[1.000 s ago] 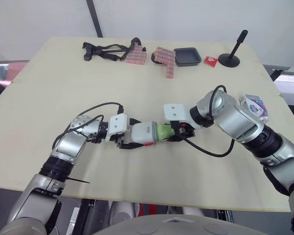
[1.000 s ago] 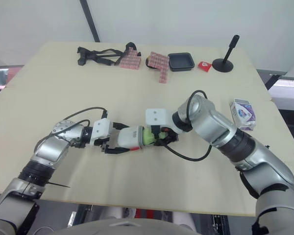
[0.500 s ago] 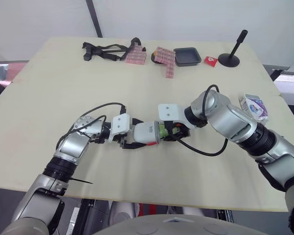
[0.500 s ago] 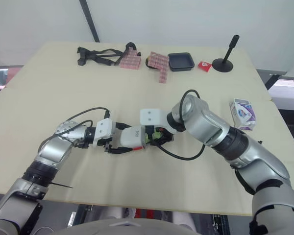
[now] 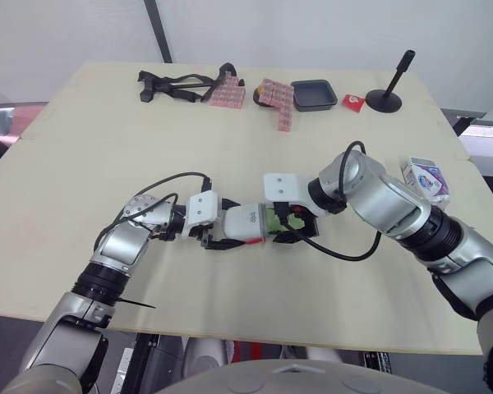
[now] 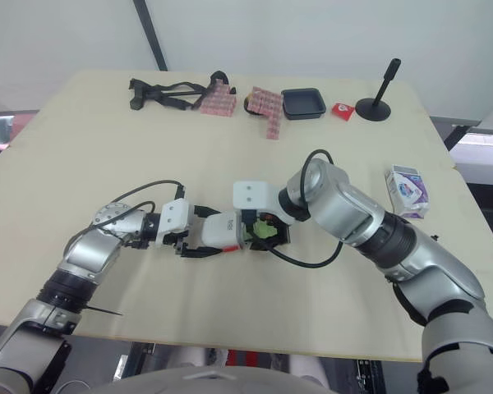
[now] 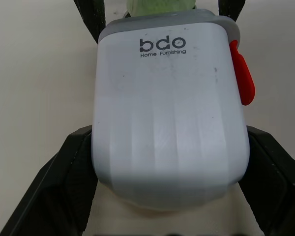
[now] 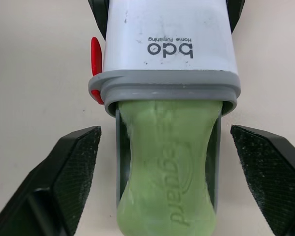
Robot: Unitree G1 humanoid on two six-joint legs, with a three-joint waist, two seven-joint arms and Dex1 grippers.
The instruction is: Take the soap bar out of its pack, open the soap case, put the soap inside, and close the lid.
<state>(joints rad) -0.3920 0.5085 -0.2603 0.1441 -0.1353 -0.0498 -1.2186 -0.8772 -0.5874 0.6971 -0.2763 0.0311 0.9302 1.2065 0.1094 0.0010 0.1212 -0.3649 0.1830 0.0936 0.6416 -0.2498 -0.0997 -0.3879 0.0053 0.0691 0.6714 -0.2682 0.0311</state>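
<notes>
**Soap bar at the mouth of the case**

My left claw (image 5: 220,237) is clamped on the white soap case (image 7: 169,108), with one black finger pressed to each long side. My right claw (image 5: 291,224) faces it with its fingers apart, one on either side of the green soap bar (image 8: 168,147) and not touching it. The bar juts from the case's grey-rimmed mouth. A red latch (image 7: 242,73) sits on the case's side. The soap pack (image 5: 426,178) lies near the right edge of the table (image 5: 107,148). A black tray (image 5: 315,94) rests at the far side.
</notes>
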